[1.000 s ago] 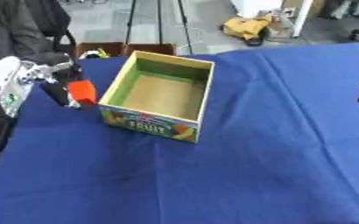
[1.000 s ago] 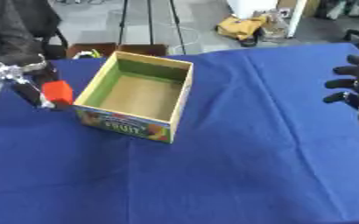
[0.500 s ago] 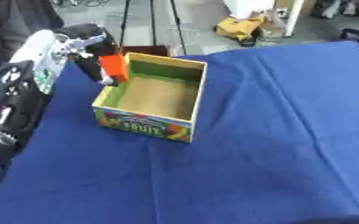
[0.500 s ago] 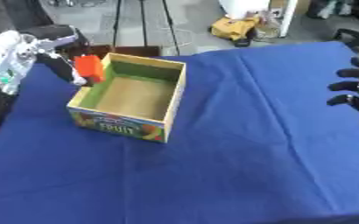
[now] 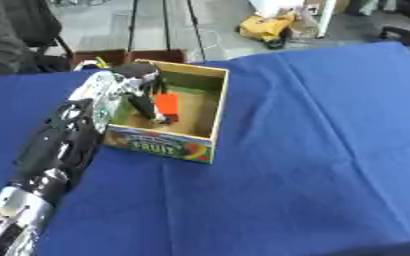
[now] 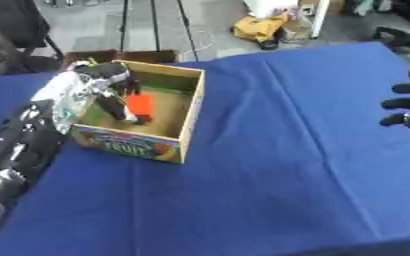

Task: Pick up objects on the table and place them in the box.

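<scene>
An open cardboard fruit box (image 5: 207, 125) stands on the blue table, left of centre. My left hand (image 5: 138, 87) reaches over the box's left wall with its fingers curled on a small red-orange block (image 5: 166, 105), which hangs inside the box above its floor. My left arm runs down to the lower left corner. Only the dark fingers of my right hand (image 6: 408, 111) show at the right edge, relaxed and apart, holding nothing.
Blue cloth (image 5: 313, 150) covers the table to the right of and in front of the box. Beyond the far edge lie a grey floor, a yellow object (image 5: 268, 27), a dark brown crate (image 5: 112, 56) and a dark chair.
My left hand has carried the red-orange block from beside the box's left wall, up over the rim and down into the box. The view has also shifted. The right hand stays at the right edge.
</scene>
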Controlling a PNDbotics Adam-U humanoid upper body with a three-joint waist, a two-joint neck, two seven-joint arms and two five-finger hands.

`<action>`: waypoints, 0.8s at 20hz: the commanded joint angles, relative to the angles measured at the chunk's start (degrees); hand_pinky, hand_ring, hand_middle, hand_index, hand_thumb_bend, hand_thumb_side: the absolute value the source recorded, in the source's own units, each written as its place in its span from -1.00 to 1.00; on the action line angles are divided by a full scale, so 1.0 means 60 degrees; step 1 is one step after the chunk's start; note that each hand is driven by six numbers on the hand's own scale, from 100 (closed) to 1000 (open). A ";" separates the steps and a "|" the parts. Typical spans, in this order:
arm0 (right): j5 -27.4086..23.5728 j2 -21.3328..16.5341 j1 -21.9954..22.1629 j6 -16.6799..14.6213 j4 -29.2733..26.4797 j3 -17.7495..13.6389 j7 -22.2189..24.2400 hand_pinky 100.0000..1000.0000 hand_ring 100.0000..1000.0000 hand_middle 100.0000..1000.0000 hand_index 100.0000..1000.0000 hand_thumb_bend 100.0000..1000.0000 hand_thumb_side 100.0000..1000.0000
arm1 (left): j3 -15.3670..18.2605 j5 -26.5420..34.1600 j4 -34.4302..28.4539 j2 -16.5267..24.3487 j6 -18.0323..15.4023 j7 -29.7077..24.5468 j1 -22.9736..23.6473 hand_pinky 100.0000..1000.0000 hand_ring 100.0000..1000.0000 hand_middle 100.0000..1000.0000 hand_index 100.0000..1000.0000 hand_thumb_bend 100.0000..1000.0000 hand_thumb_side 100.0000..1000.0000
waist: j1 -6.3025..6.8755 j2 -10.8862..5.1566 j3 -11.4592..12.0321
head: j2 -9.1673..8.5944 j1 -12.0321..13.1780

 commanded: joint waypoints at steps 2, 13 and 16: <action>-0.0067 -0.0133 -0.0124 -0.0014 -0.0144 -0.0062 0.0014 -0.04 0.22 0.29 0.66 -0.88 0.00 | 0.0144 0.0114 -0.0161 0.0185 -0.0098 0.0308 -0.0127 0.62 0.55 0.51 0.68 1.00 0.02 | -0.0046 -0.0123 0.0039 | -0.0116 -0.0014; -0.0013 -0.0187 0.0094 -0.0149 -0.0135 -0.0398 -0.0270 -0.04 0.22 0.29 0.66 -0.89 0.01 | 0.2483 0.1756 -0.2792 0.0924 -0.1570 0.1980 0.0337 0.48 0.43 0.38 0.54 0.75 0.54 | -0.0163 -0.0118 0.1211 | -0.0268 -0.0650; 0.0024 -0.0215 0.0089 -0.0207 -0.0136 -0.0565 -0.0418 -0.04 0.22 0.29 0.66 -0.90 0.01 | 0.3240 0.2222 -0.3547 0.0483 -0.1403 0.2446 0.1077 0.43 0.41 0.36 0.52 0.61 0.67 | -0.0167 0.0063 0.1725 | -0.0480 -0.0958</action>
